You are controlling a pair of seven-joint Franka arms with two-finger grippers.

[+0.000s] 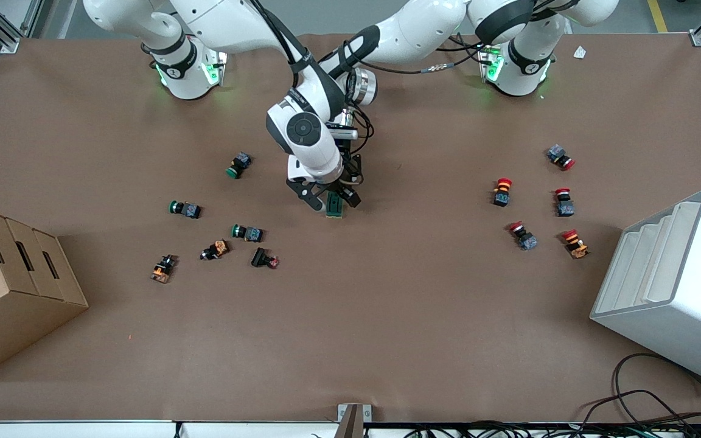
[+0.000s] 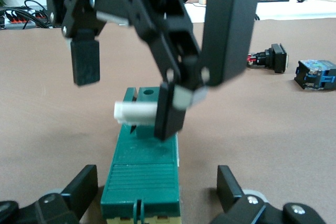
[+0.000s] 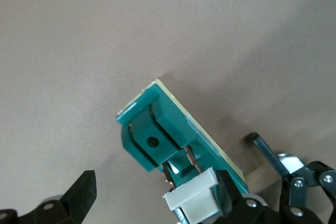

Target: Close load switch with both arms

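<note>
The dark green load switch [image 1: 334,208] lies on the brown table near its middle. Its white toggle [image 2: 134,111] sticks up at one end. My left gripper [image 2: 157,184] is open, low over the table, with one finger on each side of the switch body [image 2: 142,174] and not touching it. My right gripper [image 1: 320,198] is open over the toggle end. One of its fingers [image 2: 168,111] rests against the toggle and the other hangs free in the air. In the right wrist view the toggle [image 3: 194,198] sits against one finger of the right gripper [image 3: 155,192].
Green [image 1: 239,164], orange [image 1: 163,267] and black [image 1: 264,258] pushbuttons lie toward the right arm's end. Red ones [image 1: 501,191] lie toward the left arm's end. A cardboard box [image 1: 10,286] and a white tiered bin [image 1: 673,286] stand at the table's two ends.
</note>
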